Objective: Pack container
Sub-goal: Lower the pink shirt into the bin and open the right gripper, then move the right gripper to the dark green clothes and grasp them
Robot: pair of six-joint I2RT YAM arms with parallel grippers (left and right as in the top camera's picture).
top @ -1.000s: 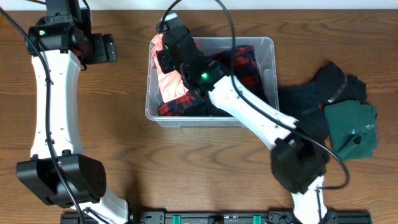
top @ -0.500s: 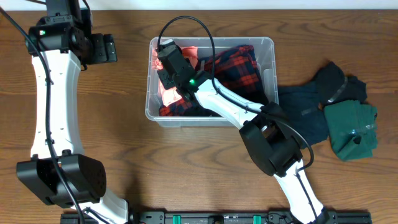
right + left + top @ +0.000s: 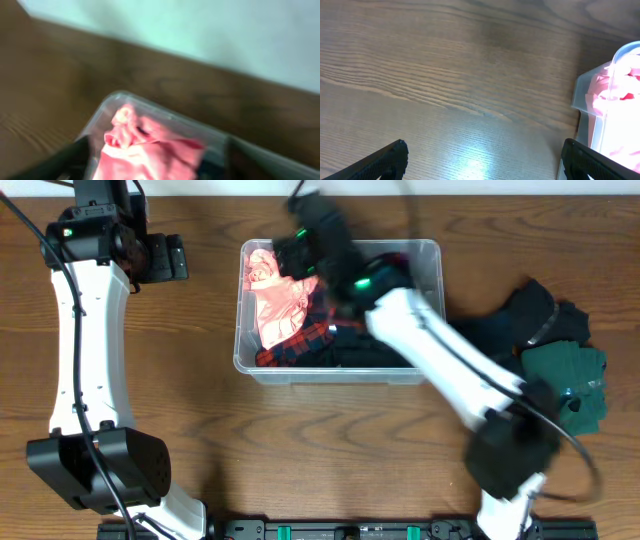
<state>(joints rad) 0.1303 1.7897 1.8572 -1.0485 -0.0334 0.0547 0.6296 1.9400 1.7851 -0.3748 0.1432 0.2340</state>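
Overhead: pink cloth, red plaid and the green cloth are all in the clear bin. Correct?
No. The green cloth is not in the container; it lies on the table to the container's right, next to dark clothes. The overhead view shows it. The pink cloth and red plaid are in the container.

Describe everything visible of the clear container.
The container is a clear, colourless plastic bin, rectangular with rounded corners and a rimmed edge. It sits upright on the wooden table, open-topped, holding a pink cloth and a red-and-black plaid garment. The right arm reaches over it, blurred.
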